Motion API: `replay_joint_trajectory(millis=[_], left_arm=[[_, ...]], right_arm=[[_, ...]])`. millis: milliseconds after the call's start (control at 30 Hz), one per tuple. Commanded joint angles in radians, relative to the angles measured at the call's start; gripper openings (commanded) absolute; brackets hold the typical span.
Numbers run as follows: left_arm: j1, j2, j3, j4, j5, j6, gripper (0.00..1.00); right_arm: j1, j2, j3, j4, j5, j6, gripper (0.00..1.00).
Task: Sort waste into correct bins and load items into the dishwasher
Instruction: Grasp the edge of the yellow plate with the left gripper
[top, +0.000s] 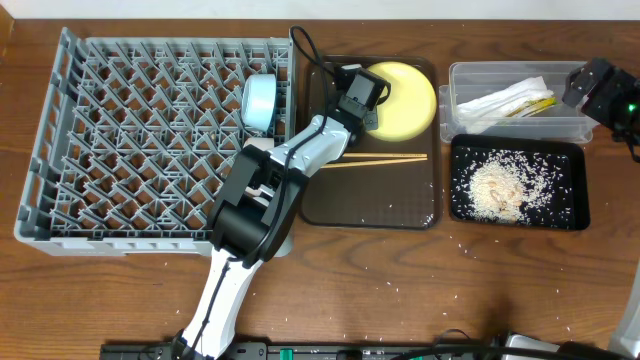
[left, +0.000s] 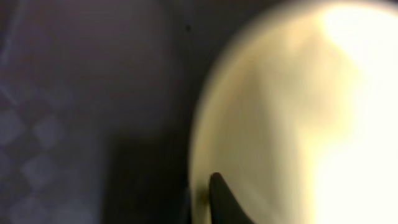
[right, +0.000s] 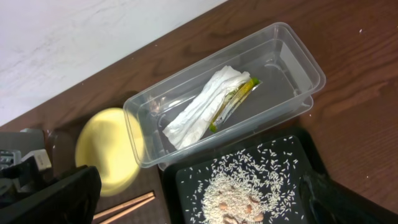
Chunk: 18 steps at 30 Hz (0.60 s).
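Note:
The round yellow plate (top: 405, 98) is on the brown serving tray (top: 370, 205), its left side raised; it looks blurred in the right wrist view (right: 109, 152). My left gripper (top: 365, 100) is shut on the plate's left rim, with one finger over the plate (left: 214, 186). The chopsticks (top: 385, 158) lie on the tray below the plate. The light blue bowl (top: 258, 100) stands in the grey dish rack (top: 150, 140). The clear tub (top: 515, 125) holds the white napkin (right: 202, 106) and a yellow-green wrapper (right: 233, 99). The black tray (top: 570, 165) holds rice (right: 236, 190). My right gripper (right: 202, 199) is open, beside the clear tub. The white cup and white bowl are in the rack, partly hidden by my left arm.
Stray rice grains lie on the wooden table in front of the trays (top: 465, 240). A black cable (top: 305, 45) runs over the rack's back right corner. The table's back edge meets a white wall (right: 74, 43).

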Motion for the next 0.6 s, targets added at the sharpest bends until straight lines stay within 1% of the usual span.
replay_joint_trajectory(millis=[0, 200, 367, 567], left_arm=[[-0.007, 0.089, -0.054, -0.074, 0.084, -0.024, 0.07], [0.021, 0.019, -0.054, -0.103, 0.078, -0.02, 0.08], [0.042, -0.106, -0.054, -0.136, 0.076, 0.047, 0.07], [0.045, -0.248, -0.054, -0.263, 0.092, 0.059, 0.07]], right_arm=[[-0.003, -0.002, 0.013, 0.0, -0.004, 0.013, 0.99], [-0.003, -0.002, 0.013, 0.0, -0.004, 0.013, 0.99], [-0.003, -0.002, 0.013, 0.0, -0.004, 0.013, 0.99], [-0.003, -0.002, 0.013, 0.0, -0.004, 0.013, 0.99]])
